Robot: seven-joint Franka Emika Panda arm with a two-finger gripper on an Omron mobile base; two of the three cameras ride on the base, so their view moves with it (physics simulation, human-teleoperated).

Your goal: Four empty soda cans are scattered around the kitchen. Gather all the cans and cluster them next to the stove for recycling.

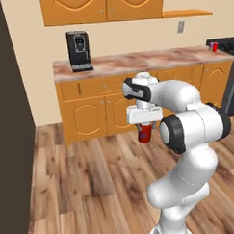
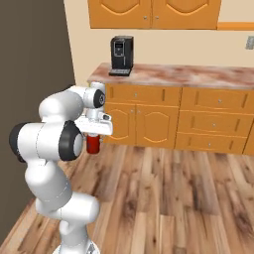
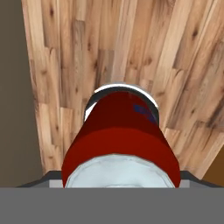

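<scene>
The gripper (image 1: pixel 145 126) hangs pointing down from the folded arm, its jaws clamped on a red soda can (image 1: pixel 145 133) that sits upright between them, its lower half showing below the hand. In the hand view the can (image 3: pixel 122 135) lies right under the camera, its silvery rim nearest the lens and the plank floor (image 3: pixel 175 52) well below it, so it is carried in the air, clear of any surface. Holding it tucked close to the robot's body probably keeps the load steady during driving. Beyond the gripper stands the run of orange cabinets (image 1: pixel 90 115) under a reddish marble counter (image 1: pixel 136 62), with a black coffee machine (image 1: pixel 79 50) on the counter up and to the gripper's left. Far to the gripper's right, at the counter's end, another red can (image 1: pixel 213 46) stands just beside the stove (image 1: pixel 226 44), which suggests the cluster is forming there and that this can is bound for the same spot, still well apart from it.
</scene>
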